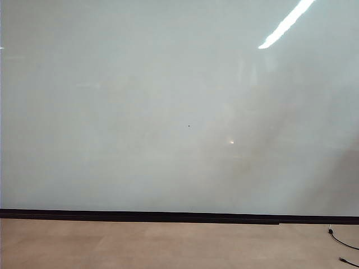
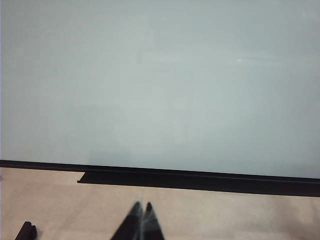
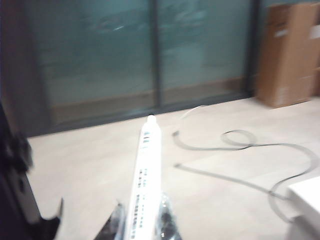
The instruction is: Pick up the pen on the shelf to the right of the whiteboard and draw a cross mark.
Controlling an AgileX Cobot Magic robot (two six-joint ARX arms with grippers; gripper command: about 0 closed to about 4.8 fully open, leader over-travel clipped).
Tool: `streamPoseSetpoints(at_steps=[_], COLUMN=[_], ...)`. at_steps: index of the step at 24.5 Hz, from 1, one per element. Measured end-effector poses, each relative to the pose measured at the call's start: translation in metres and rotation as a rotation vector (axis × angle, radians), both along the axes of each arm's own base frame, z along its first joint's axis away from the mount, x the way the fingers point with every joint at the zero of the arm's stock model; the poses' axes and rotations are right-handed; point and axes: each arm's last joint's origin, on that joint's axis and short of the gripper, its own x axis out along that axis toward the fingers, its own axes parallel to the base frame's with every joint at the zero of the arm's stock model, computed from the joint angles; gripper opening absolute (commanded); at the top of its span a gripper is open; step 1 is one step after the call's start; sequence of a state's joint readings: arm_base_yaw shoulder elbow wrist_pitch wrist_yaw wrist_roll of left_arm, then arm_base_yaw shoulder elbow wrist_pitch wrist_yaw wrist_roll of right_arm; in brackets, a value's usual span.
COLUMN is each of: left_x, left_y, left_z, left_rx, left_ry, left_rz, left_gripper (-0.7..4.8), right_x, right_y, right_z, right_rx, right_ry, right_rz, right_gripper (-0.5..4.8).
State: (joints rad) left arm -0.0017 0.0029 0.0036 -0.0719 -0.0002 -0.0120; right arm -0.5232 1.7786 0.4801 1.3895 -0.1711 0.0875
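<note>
Right gripper (image 3: 142,227) clenched on slim white marker pen (image 3: 145,185), barrel jutting beyond fingers (image 3: 116,224). Left gripper (image 2: 142,206) pinched closed, empty, below glossy pale whiteboard (image 2: 160,85).

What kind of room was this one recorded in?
Probably an office or lab room: a large glossy pale whiteboard standing over tan flooring, glass partition panels, a brown cardboard box and loose grey cable.

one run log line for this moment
right gripper: shut on pen | left gripper: shut, idle | whiteboard: no cross mark
</note>
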Motion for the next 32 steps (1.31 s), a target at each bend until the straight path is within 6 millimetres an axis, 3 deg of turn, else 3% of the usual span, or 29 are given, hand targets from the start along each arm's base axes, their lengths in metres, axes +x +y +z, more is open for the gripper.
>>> streamPoseSetpoints(at_steps=[4,8,11,13,15,24,32], left_x=[0.000,0.000,0.000,0.000,0.000,0.000,0.000], left_y=[0.000,0.000,0.000,0.000,0.000,0.000,0.000], left_z=[0.000,0.000,0.000,0.000,0.000,0.000,0.000], left_rx=[0.000,0.000,0.000,0.000,0.000,0.000,0.000], left_ry=[0.000,0.000,0.000,0.000,0.000,0.000,0.000], left_rz=[0.000,0.000,0.000,0.000,0.000,0.000,0.000], left_gripper=[-0.04,-0.04,-0.04,-0.05,-0.04,-0.05,-0.05], right_x=[-0.029,-0.045,-0.058,-0.073,-0.080,-0.095,-0.095], right_y=[0.042,0.072,0.094,0.122,0.137,0.182,0.216], right_z=[0.025,0.041,0.048,0.059,0.064,0.064,0.051], right_rx=[-0.024,-0.015,0.003,0.018,0.020,0.020,0.210], right_ry=[-0.081,-0.115,-0.105,-0.069,-0.051,0.023,0.096], right_rz=[-0.113,-0.107,-0.082,0.014,0.092,0.397,0.716], right_gripper=[-0.05,-0.05,-0.05,-0.05,-0.05,-0.05,-0.05])
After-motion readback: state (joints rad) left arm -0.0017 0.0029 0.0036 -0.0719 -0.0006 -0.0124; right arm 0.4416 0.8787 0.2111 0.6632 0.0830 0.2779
